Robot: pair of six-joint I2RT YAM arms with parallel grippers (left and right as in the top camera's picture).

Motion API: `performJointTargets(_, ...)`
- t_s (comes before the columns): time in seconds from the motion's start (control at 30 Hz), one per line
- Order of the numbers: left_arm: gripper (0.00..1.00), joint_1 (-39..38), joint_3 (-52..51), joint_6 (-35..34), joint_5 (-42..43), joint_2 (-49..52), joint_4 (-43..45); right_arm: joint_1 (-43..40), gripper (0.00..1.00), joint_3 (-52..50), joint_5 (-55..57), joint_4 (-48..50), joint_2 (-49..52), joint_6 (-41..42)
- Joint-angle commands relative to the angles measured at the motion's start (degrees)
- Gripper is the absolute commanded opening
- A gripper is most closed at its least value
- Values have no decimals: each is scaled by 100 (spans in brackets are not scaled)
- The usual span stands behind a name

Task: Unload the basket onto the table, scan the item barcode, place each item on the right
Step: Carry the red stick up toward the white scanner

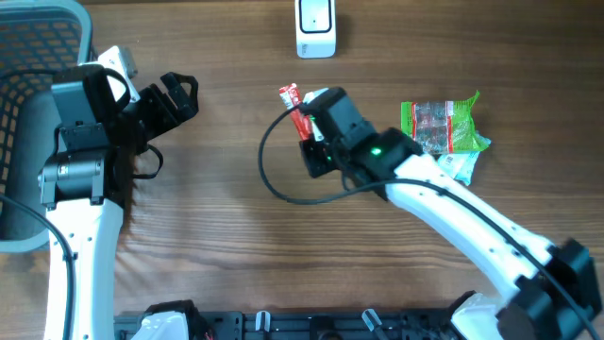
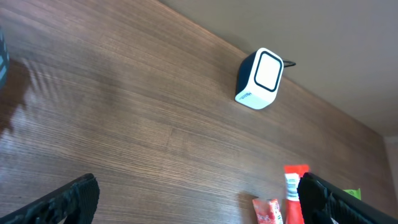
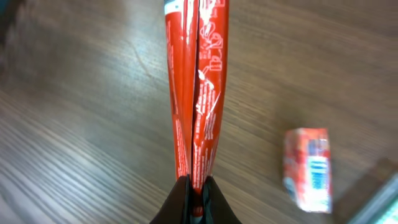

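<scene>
The item, a long red sachet, stands edge-on between the jaws of my right gripper, which is shut on its near end. From overhead the sachet sticks out of the right gripper near the table's middle. The white barcode scanner stands at the far edge, a short way beyond the sachet. It also shows in the left wrist view, where the scanner faces my way. My left gripper hangs open and empty over bare wood at the left.
A small red packet lies on the table beside the held sachet. A green snack bag lies to the right, partly under my right arm. A grey mesh basket fills the far left corner. A black cable loops beside the right gripper.
</scene>
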Motion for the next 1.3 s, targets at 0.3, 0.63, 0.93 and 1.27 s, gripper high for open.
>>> performJointTargets(0.3,100,26,0,116,87,22,17,-778,4,1661,-505,-1943,-420,-2347)
performJointTargets(0.63,100,26,0,116,85,22,17,-826,4,2833,-820,-3442,-426,-3624)
performJointTargets(0.93,100,26,0,116,85,22,17,-828,4,2833,-1906,-4586,-426,-4999)
performJointTargets(1.27,100,26,0,116,85,22,17,-841,4,2833,-2365,-4872,-426,-4994)
